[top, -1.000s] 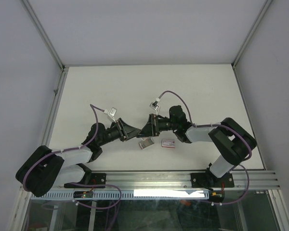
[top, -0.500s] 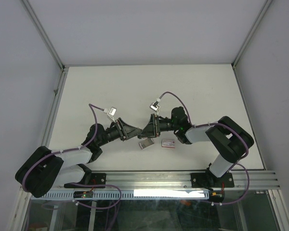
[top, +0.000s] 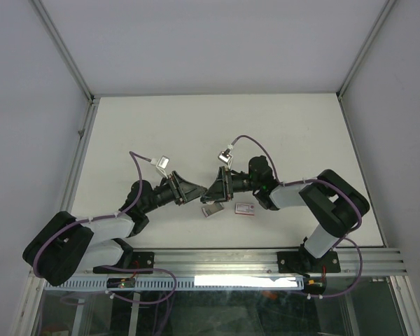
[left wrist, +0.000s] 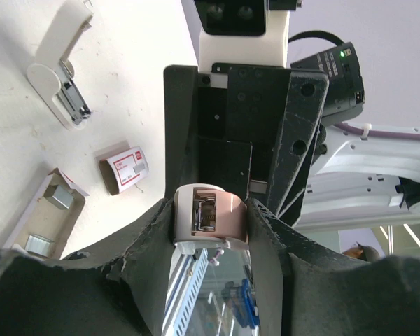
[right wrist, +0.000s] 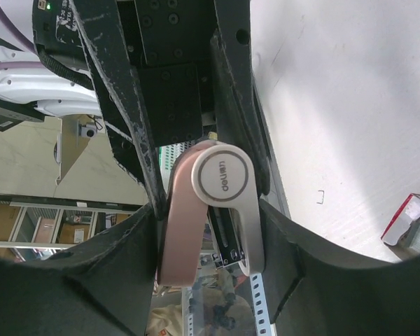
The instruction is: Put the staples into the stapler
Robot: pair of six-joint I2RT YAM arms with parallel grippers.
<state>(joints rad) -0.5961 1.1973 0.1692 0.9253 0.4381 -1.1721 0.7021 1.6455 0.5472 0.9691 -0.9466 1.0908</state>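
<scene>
The stapler, pink and white with a round logo, hangs above the table between both grippers. My right gripper is shut on its sides; its pink and white arms are slightly apart and the metal magazine shows. My left gripper is shut on the stapler's end. In the top view the left gripper and right gripper meet tip to tip. The staples box, white with a red label, lies on the table, with its grey tray of staple strips beside it. Both show in the left wrist view: the box and the tray.
A white tool with a metal jaw lies on the white table beyond the box. Grey walls stand on three sides. A metal rail runs along the near edge.
The right wrist has shifted slightly up, bringing the two grippers a little closer together. The box and tray have not moved.
</scene>
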